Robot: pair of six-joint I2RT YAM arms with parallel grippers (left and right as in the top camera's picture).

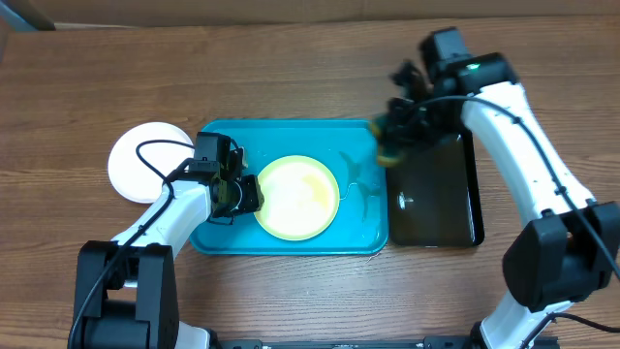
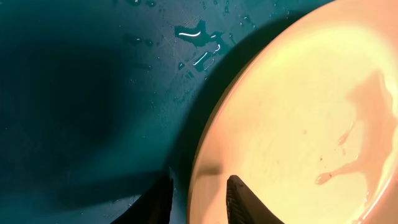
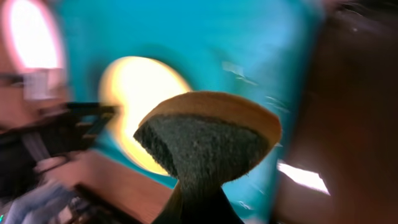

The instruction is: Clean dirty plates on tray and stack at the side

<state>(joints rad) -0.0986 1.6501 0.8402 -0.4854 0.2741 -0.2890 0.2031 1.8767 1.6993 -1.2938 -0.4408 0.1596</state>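
Evidently my left claw (image 2: 201, 196) straddles the rim of the yellow-green plate (image 1: 298, 197) in the turquoise tray (image 1: 363, 218), presumably steadying it, pinching or not I cannot tell, while my right claw (image 1: 390, 145) clamps the sponge (image 3: 208, 140) near the tray's corner, carrying it over to the black tray.

Brown wood-grain tabletop (image 1: 291, 82), boards running left to right. Paler tan band (image 1: 320, 8) along the far edge. Even lighting, soft shadows.
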